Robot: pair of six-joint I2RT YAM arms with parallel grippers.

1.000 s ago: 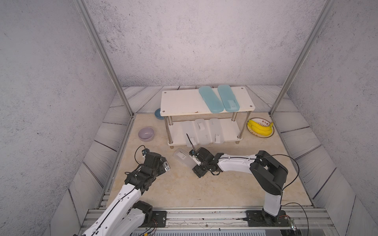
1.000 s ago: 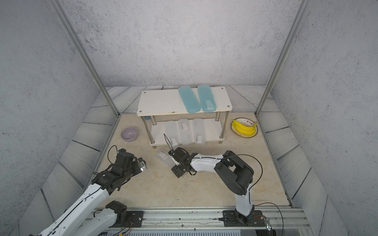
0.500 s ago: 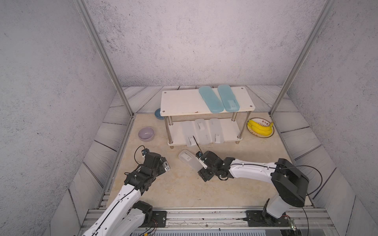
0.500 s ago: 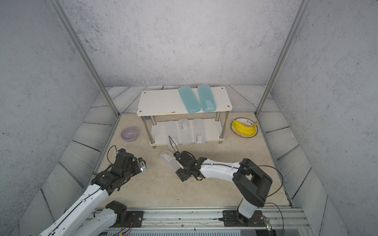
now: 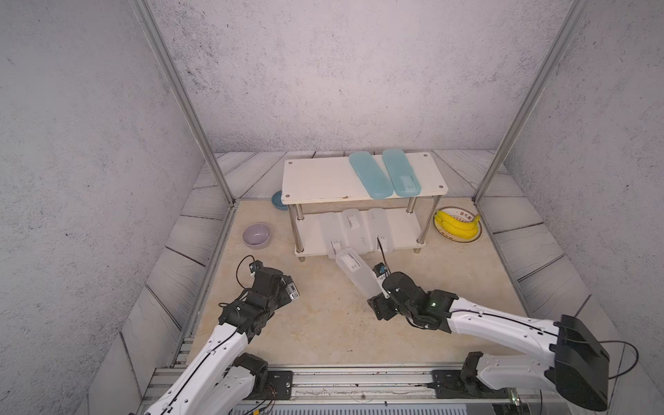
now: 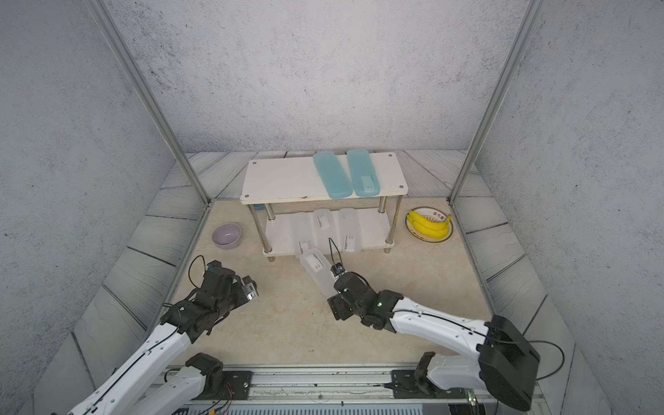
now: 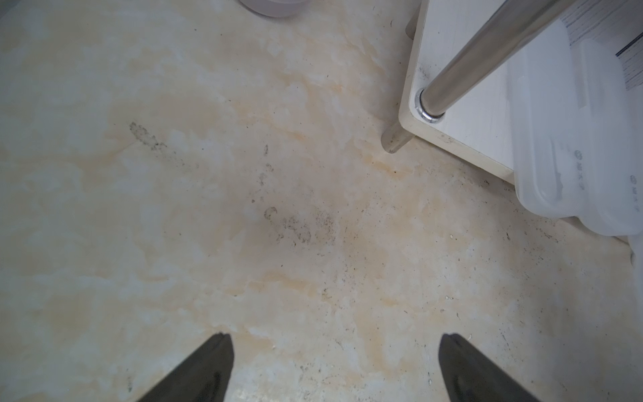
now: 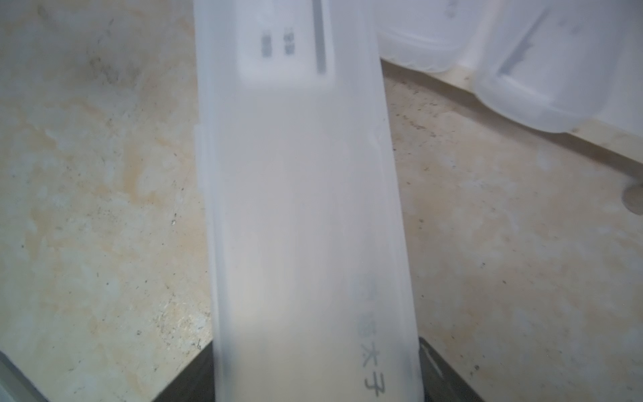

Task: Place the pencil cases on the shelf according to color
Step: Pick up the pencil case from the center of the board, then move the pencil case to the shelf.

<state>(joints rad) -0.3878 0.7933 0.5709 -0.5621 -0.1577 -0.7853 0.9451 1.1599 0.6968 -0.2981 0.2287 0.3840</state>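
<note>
Right wrist view: white case clamped, far end at lower board

Right gripper [image 8: 315,374] is closed on one frosted white case [image 8: 306,209]. Dark fingers [image 8: 445,379] are seen pressed on both long sides near its close end. In both top views the white case [image 5: 355,273] is pointed diagonally toward the shelf [image 5: 316,179]. Its label end is placed right at the front edge of the lower board [image 5: 309,239]; contact with the board cannot be told. Three more white cases [image 5: 354,226] are laid side by side on that lower board, with front ends past its edge. Two teal cases [image 5: 370,174] are laid side by side on the right half of the top board. Left gripper [image 7: 334,365] is held open over the beige tabletop [image 7: 208,209], near the shelf's front left leg [image 7: 469,62]. A plate of bananas [image 5: 456,224] and a purple bowl [image 5: 256,234] are seen beside the shelf.
</note>
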